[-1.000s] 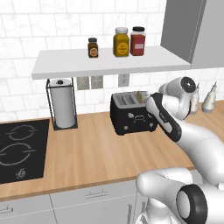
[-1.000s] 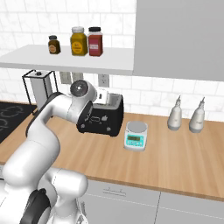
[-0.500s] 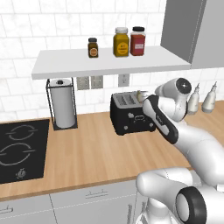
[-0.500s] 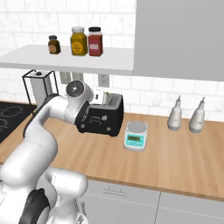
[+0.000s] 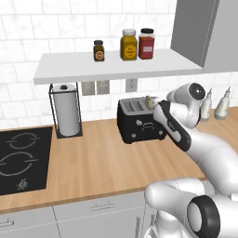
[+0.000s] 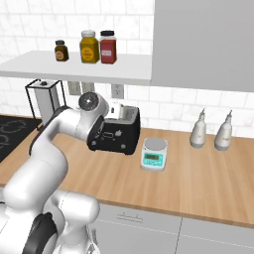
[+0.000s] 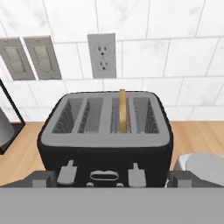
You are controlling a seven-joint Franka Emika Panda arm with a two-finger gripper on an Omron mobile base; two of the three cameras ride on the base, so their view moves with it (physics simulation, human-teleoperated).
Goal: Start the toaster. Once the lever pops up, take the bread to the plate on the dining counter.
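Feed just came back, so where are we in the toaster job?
Early. The bread already stands in a slot of the toaster. In hand: the open pincer faces the toaster's front, at its levers, holding nothing. Left: press a lever, wait for the pop, carry the bread to the plate.

In the hand view, most of the bread (image 7: 122, 111) is sunk out of sight in the toaster (image 7: 105, 148). At the lower right, the scale (image 7: 202, 165) is cut off by the frame's edge.
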